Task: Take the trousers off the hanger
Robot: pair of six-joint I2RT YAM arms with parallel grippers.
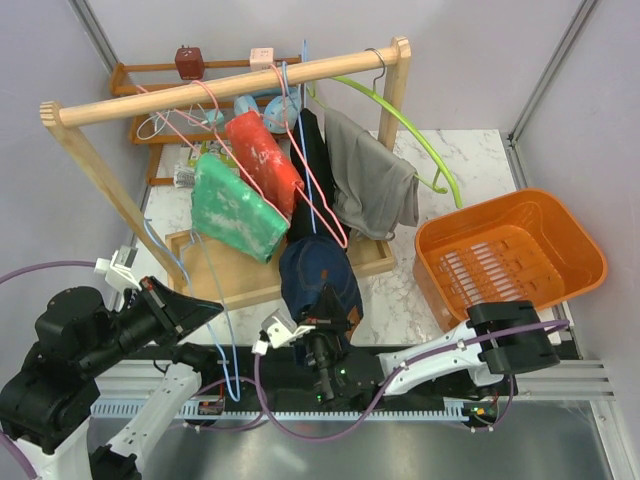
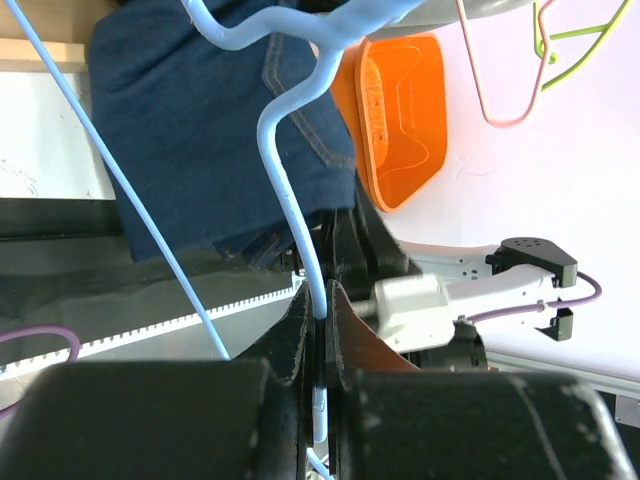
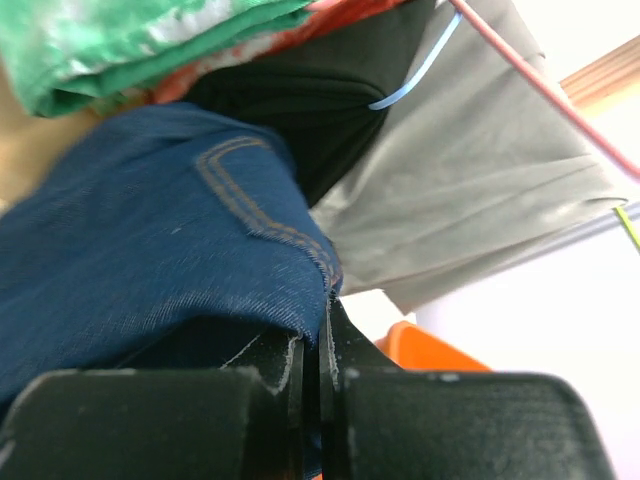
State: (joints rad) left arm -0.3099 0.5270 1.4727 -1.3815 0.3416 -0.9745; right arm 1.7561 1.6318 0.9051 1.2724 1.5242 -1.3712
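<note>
**Both tools clamped: left on hanger, right on denim**

**Top view:**
- Left tool (image 1: 205, 308), lower left, sits at the light blue wire hanger (image 1: 226, 335).
- Right tool (image 1: 325, 305), bottom centre, is at the low edge of the dark navy denim trousers (image 1: 320, 265).
- My read is that one arm braces the wire while the other drags the cloth off it.
- Mint-green white-mottled folded trousers (image 1: 235, 212) hang centre-left under the wooden rail (image 1: 230, 90), untouched.
- Count:
  - 2 trouser pairs
  - 1 red garment (image 1: 262, 158)
  - 1 black garment (image 1: 315, 160)
  - 1 grey garment (image 1: 370, 180)
  - at least 2 blue hangers
  - 1 lime-green hanger (image 1: 420, 140)
  - pink wire hangers (image 1: 320, 200), at least 2; the exact number can't be told
  - 1 orange plastic basket (image 1: 480, 212), right, on the white marble bench (image 1: 480, 160), likely the drop point

**Left wrist:**
- Left tool (image 2: 322, 300) is pinched narrow on the blue hanger (image 2: 285, 170).
- The wire runs up across the denim (image 2: 200, 130), upper left.
- The basket (image 2: 400, 110) is behind it.

**Right wrist:**
- Right tool (image 3: 322, 330) is closed tight on the denim (image 3: 150, 230) hem, bottom centre.
- Mint-green pair (image 3: 120, 40) is upper left and the grey garment (image 3: 470, 170) is right.
</note>
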